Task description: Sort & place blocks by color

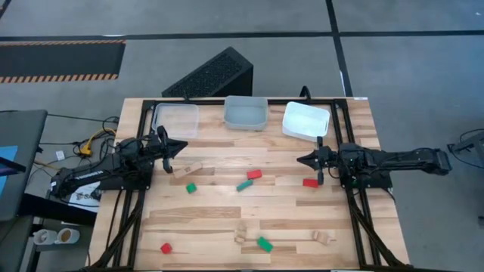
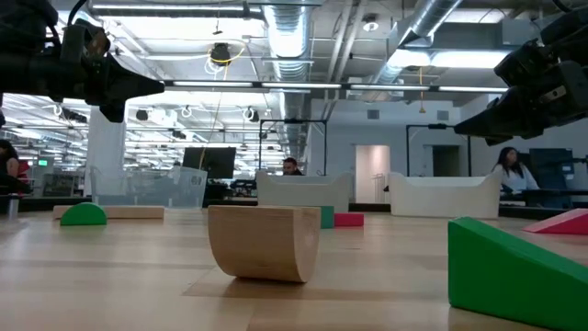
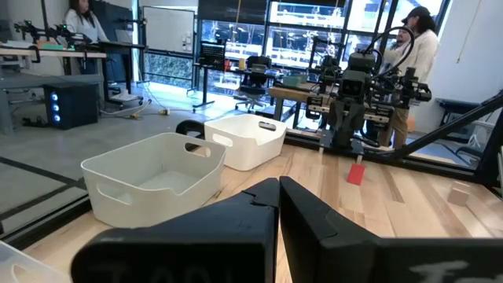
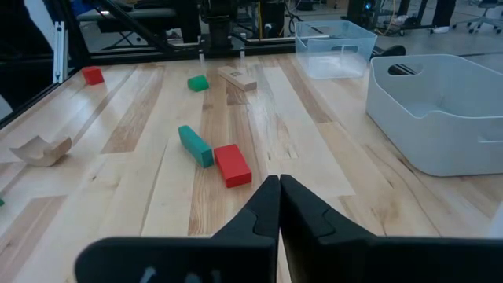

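I see the left claw (image 1: 184,146) and right claw (image 1: 299,159) both closed, arms extended inward above the table (image 1: 227,219).

Your desk (image 1: 227,219) is pale striped butcher-block wood. On it you have red blocks: one red block (image 1: 254,174) near the middle, another red block (image 1: 310,182) to the right, a small red block (image 1: 165,248) at the front. The green block (image 1: 264,243) and small green block (image 1: 191,187) match a teal-green bar (image 1: 243,185). Both arms are black; the right tray (image 1: 305,120) is white.
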